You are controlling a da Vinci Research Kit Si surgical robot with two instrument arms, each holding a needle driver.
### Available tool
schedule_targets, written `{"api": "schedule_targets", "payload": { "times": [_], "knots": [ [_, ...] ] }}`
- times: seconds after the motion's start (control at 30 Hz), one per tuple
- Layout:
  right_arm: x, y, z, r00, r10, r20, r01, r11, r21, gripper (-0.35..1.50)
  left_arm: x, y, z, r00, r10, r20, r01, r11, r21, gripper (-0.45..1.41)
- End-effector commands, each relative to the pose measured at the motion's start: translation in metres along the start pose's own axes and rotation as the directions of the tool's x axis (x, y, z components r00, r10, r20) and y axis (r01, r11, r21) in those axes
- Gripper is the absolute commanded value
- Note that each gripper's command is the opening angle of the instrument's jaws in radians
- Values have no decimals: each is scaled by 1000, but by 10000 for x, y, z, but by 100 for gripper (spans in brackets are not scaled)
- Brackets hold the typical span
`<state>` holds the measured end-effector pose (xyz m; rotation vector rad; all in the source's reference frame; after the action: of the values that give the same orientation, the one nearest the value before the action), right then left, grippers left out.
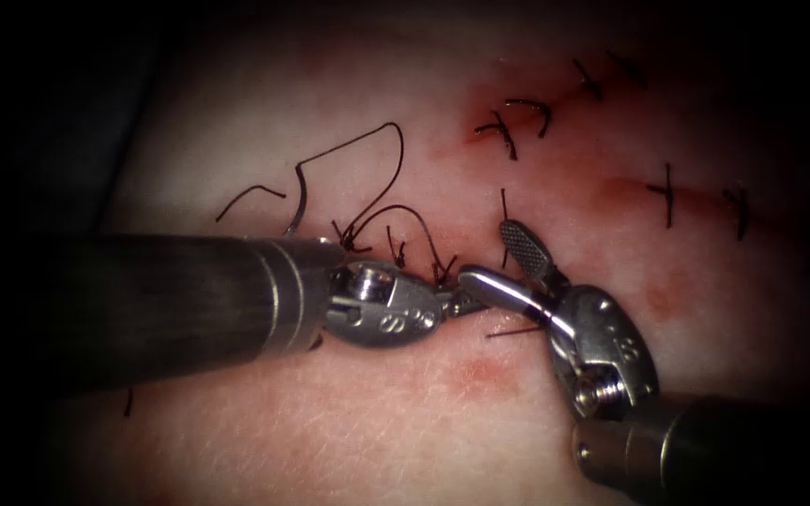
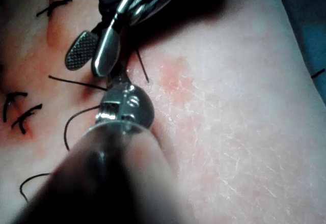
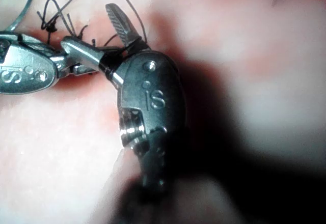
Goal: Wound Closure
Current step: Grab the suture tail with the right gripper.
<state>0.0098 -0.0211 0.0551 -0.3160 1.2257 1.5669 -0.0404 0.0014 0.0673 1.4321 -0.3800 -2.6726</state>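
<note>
Right tool [image 1: 494, 262] — jaws spread wide, thread [image 3: 109, 73] wrapped round the lower jaw, gripping nothing. Left tool [image 1: 457, 300] meets it tip to tip at the cut [image 1: 424, 272]; its jaws' state can't be told. Beyond the left tool, the needle [image 1: 298, 201] lies free on the tissue [image 1: 330, 422].

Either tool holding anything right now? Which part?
Right tool: jaws open, holding nothing; thread wraps one jaw. Left tool: jaws hidden behind the right tool, hold cannot be told. Needle lies free on the tissue, left of the stitches.

right tool [image 1: 503, 262] jaws spread wide; left tool [image 1: 457, 302] tip beside them
</note>
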Motion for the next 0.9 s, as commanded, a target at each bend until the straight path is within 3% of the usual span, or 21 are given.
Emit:
{"api": "schedule_targets", "payload": {
  "times": [0.03, 0.37, 0.5, 0.7, 0.83, 0.87, 0.9],
  "knots": [
    [-11, 6, 7, 1000, 6, 0, -6, 1000, -3, 113, -1, 3, 9, 1000, -1, -3, 1, 1000, -1, -45],
    [-9, 31, 32, 999, 37, 2, -37, 997, -64, 111, 2, -6, 28, 1000, -10, -10, 10, 1000, 6, -45],
    [-13, 26, 45, 999, 29, 33, -26, 996, -88, 120, -4, -8, 31, 1000, -8, -16, 8, 1000, 5, -45],
    [-22, 12, 60, 998, 15, 62, -9, 996, -89, 115, -6, -7, 29, 1000, -7, -19, 7, 1000, 3, -45],
    [-26, 6, 65, 997, -5, 83, 11, 997, -75, 61, -6, -7, 29, 1000, -6, -19, 6, 1000, 4, -45],
    [-26, 6, 66, 996, -18, 85, 25, 997, -76, 32, -6, -7, 29, 1000, -6, -19, 6, 1000, 3, -45],
    [-26, 6, 64, 996, -20, 87, 27, 996, -82, -33, -6, -6, 28, 1000, -6, -19, 6, 1000, 3, -45]
  ]
}}
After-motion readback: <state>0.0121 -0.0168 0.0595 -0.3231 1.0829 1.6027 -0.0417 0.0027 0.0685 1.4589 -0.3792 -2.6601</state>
